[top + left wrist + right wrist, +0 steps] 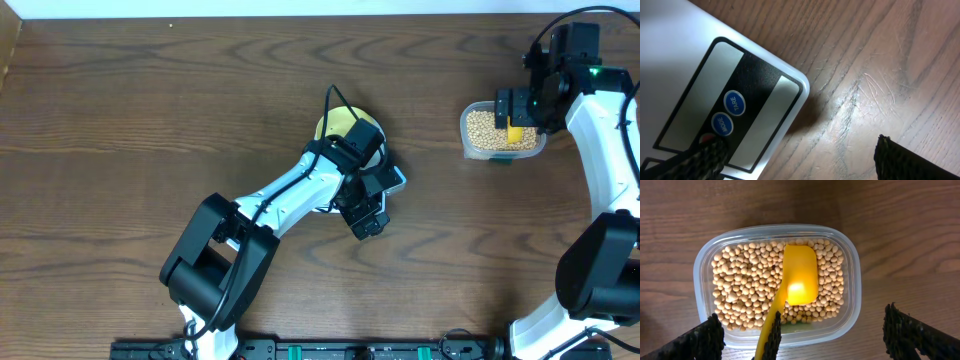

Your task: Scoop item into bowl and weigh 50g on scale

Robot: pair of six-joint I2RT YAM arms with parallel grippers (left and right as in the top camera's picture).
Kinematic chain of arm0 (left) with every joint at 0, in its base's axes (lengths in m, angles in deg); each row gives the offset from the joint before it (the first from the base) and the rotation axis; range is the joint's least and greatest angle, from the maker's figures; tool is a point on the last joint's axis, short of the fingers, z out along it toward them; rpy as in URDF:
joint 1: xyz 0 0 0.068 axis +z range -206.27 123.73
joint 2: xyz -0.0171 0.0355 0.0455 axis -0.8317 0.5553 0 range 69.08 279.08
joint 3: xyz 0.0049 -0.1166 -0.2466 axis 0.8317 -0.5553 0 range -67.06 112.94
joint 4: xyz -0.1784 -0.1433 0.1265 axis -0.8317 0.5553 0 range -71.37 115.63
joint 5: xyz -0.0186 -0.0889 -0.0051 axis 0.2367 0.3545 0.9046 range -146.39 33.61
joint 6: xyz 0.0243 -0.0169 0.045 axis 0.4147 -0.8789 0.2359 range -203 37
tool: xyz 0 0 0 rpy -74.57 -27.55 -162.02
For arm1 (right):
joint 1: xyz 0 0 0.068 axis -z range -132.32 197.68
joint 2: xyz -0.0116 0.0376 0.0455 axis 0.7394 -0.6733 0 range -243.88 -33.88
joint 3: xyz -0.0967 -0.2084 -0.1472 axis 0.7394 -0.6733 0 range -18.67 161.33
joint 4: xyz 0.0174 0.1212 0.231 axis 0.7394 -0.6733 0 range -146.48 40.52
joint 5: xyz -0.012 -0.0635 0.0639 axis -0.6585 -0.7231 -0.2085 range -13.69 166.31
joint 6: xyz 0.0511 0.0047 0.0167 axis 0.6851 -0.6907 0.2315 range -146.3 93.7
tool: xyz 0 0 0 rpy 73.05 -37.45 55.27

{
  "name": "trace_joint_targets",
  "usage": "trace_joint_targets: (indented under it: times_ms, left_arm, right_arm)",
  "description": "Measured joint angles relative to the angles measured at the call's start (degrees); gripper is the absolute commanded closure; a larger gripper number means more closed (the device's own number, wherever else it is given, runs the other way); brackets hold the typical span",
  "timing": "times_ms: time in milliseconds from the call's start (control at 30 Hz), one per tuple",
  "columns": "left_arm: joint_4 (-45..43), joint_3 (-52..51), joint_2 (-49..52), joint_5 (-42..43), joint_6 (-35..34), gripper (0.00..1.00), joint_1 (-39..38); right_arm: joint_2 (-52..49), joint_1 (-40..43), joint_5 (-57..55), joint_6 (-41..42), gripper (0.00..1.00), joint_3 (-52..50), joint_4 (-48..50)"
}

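Note:
The item, pea-sized tan beans (745,287), fills a clear plastic tub (852,287) at the table's right (478,150). A yellow scoop (800,277) lies bowl-up on the beans, its handle running down between my right gripper's fingers (700,342). My right gripper (805,340) hangs open just over the tub's near rim (522,112), not closed on the handle. The pale yellow-green bowl (338,125) sits mid-table, mostly hidden by my left arm. Only a corner of the white scale (670,60) shows from overhead (398,180). My left gripper (800,165) stands open over that buttoned corner (368,218).
The scale's blue TARE button (734,102) and MODE button (722,124) lie just ahead of my left finger (700,160). Brown wooden tabletop (150,90) stretches left and forward. The table's far edge runs along the top of the overhead view.

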Motion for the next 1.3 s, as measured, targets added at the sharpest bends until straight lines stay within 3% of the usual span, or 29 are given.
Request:
trace_joint_targets:
  times_ms: [633, 900, 1067, 1300]
  left_arm:
    - [-4.8, 0.1, -0.6, -4.6, -1.0, 0.03, 0.2]
    - [8.3, -2.2, -13.4, -1.9, -2.0, 0.02, 1.0]
    - [15.0, -2.2, -21.5, -5.9, -2.0, 0.02, 2.4]
    - [11.7, -7.4, -21.7, -15.9, -1.8, 0.02, 8.8]
  right_arm:
    - [0.0, 0.0, 0.0, 0.0, 0.01, 0.0, 0.0]
    - [0.0, 0.0, 0.0, 0.0, 0.01, 0.0, 0.0]
    - [0.0, 0.0, 0.0, 0.0, 0.01, 0.0, 0.0]
    - [0.0, 0.0, 0.0, 0.0, 0.01, 0.0, 0.0]
